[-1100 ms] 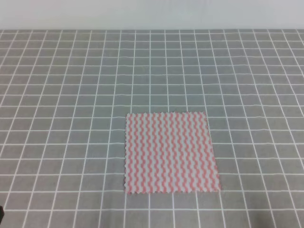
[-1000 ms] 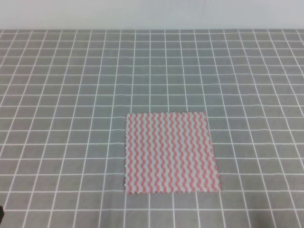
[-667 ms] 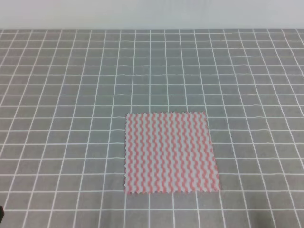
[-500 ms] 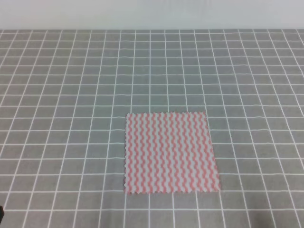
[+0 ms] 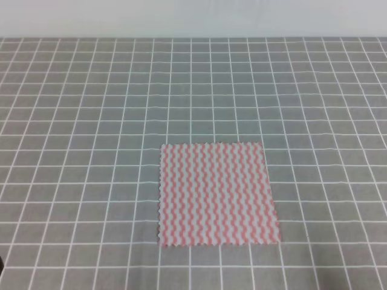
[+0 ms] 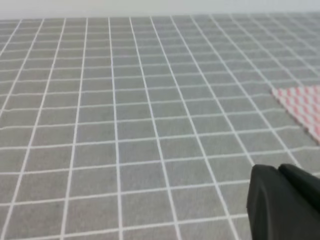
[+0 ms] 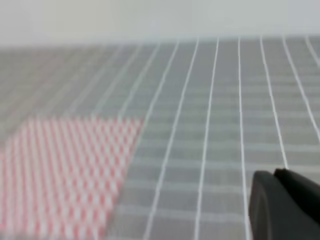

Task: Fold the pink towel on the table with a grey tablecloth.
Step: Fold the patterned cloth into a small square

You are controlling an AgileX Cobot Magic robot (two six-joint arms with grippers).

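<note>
The pink towel lies flat and unfolded on the table with a grey tablecloth, a little below and right of the middle in the exterior high view. Only a small black bit of the left gripper shows there, at the lower left edge. In the left wrist view the towel's corner peeks in at the right edge, far from a black finger at the bottom right. The right wrist view has the towel blurred at the lower left, with a black finger at the bottom right, apart from it. Only part of each gripper shows, so I cannot tell its state.
The grid cloth stretches on all sides of the towel. A pale wall runs along the far edge of the table.
</note>
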